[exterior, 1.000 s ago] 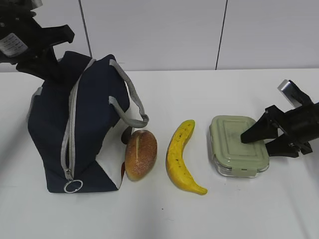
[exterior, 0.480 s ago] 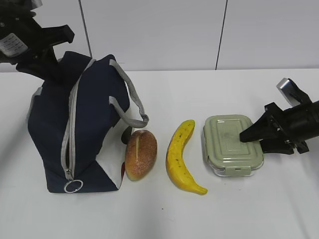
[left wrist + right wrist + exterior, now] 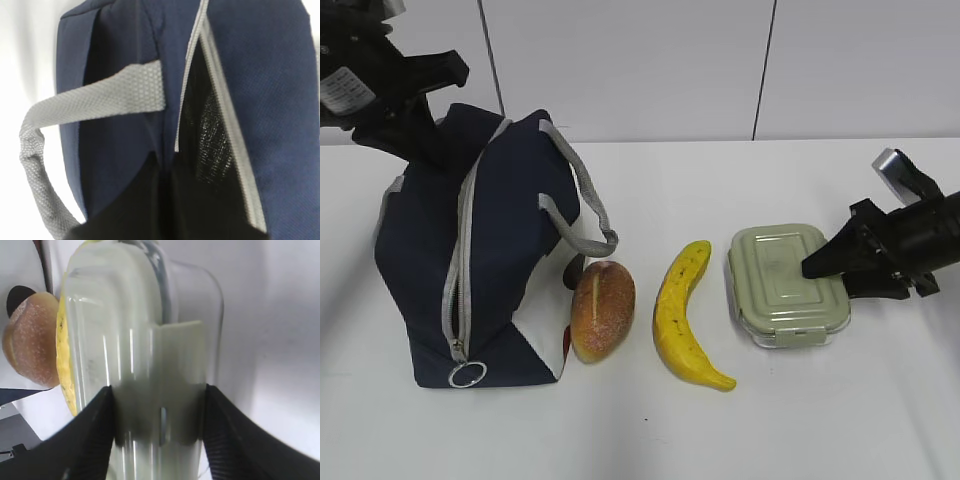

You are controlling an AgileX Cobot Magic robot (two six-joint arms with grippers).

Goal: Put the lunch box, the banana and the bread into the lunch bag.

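**Inspector:** Report the right gripper (image 3: 822, 268) first.

**Assistant:** It reaches in from the right side of the white table (image 3: 800, 420). The lunch box (image 3: 786, 285) sits between its two fingers. In the right wrist view the left dark finger (image 3: 95, 432) presses against the green lid, the right one against the underside of the clear container (image 3: 145, 365), with the box's near end filling the gap. The jaws are clamped on the lunch box. The exterior view shows the box's right end tilted slightly, the sage-green lid facing up.

**Inspector:** And the left gripper?

**Assistant:** The left arm (image 3: 390, 85) stands at the top rear of the lunch bag (image 3: 470, 260). Its fingertips are dark against the bag's navy fabric in the exterior view, and the left wrist view shows only a dark mass at the bottom edge. The jaws are together; whether they pinch any fabric I cannot tell.

**Inspector:** Condition of the bag?

**Assistant:** It stands at the left of the table. In the left wrist view the grey zipper strip (image 3: 220, 115) is parted, showing a dark interior, and a grey strap handle (image 3: 95, 97) loops off to the left.

**Inspector:** Remaining items?

**Assistant:** The bread (image 3: 602, 310) lies just beside the bag's white side panel. The banana (image 3: 682, 318) lies between the bread and the lunch box, apart from both. Neither is near any jaw.
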